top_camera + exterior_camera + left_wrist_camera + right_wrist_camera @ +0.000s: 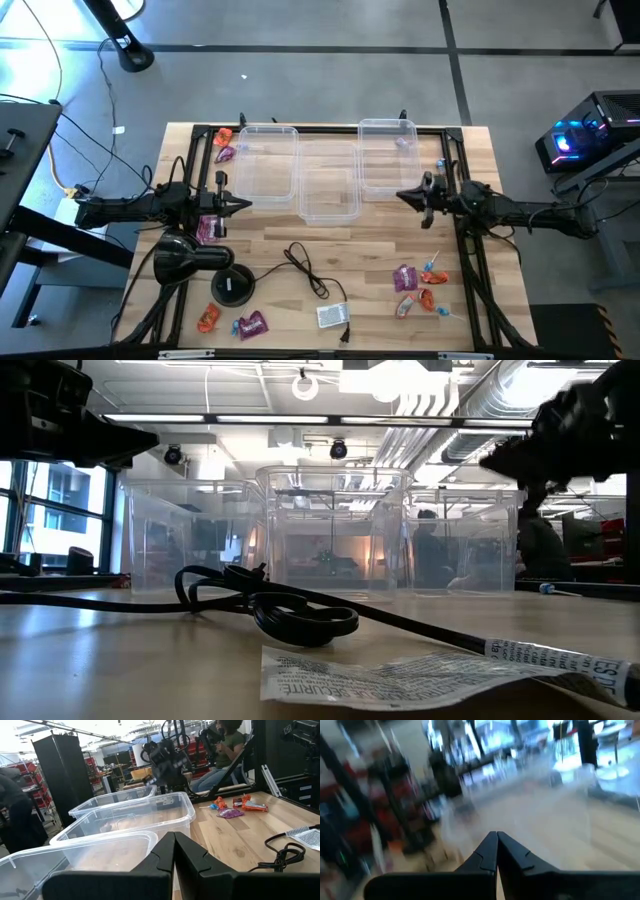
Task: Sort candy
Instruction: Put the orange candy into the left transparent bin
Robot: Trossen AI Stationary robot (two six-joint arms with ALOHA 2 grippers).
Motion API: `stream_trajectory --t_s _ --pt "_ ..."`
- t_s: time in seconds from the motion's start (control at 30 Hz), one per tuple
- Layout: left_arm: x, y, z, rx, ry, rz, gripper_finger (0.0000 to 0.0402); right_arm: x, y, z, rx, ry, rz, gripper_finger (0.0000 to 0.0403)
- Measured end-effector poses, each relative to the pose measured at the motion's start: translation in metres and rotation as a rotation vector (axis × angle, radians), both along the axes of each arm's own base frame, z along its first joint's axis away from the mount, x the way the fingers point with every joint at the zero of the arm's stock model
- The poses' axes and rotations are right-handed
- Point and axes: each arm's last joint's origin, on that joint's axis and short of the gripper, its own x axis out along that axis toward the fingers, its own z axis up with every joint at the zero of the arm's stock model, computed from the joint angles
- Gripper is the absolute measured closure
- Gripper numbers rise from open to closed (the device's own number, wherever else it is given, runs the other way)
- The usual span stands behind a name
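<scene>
Candy in shiny wrappers lies in loose groups on the wooden table: orange and purple pieces at the far left corner (224, 144), a purple one (208, 229) below my left arm, a few at the near left (232, 321), and a cluster at the near right (418, 286), which the left wrist view also shows as a candy cluster (235, 806). My left gripper (248, 204) (174, 836) is shut and held level, pointing at the bins. My right gripper (400, 195) (497, 834) faces it from the right, shut with nothing in it.
Three clear bins stand at the far middle: left bin (268, 127), middle bin (330, 220), right bin (387, 122). A white paper label on a black cable (305, 268) lies near the front edge. A black round device (232, 285) sits at the near left.
</scene>
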Motion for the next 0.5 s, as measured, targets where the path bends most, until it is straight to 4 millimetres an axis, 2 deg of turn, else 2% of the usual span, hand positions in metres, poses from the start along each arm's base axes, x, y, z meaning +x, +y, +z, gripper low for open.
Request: stream_trajectory --t_s 0.17,0.27,0.4,0.5 --pt "0.000 0.000 0.000 0.000 0.000 0.000 0.0402 -0.004 -0.001 0.024 -0.028 -0.252 -0.064 0.0402" --pt "0.000 0.000 0.000 0.000 0.000 0.000 0.0401 -0.009 -0.001 0.036 -0.113 -0.365 -0.081 0.0402" --pt "0.000 0.000 0.002 -0.006 -0.021 -0.003 0.0402 -0.013 0.000 0.043 -0.163 -0.441 -0.093 0.0402" --pt "0.000 0.000 0.006 -0.093 -0.065 -0.016 0.0401 -0.013 0.000 0.044 -0.160 -0.450 -0.092 0.0402"
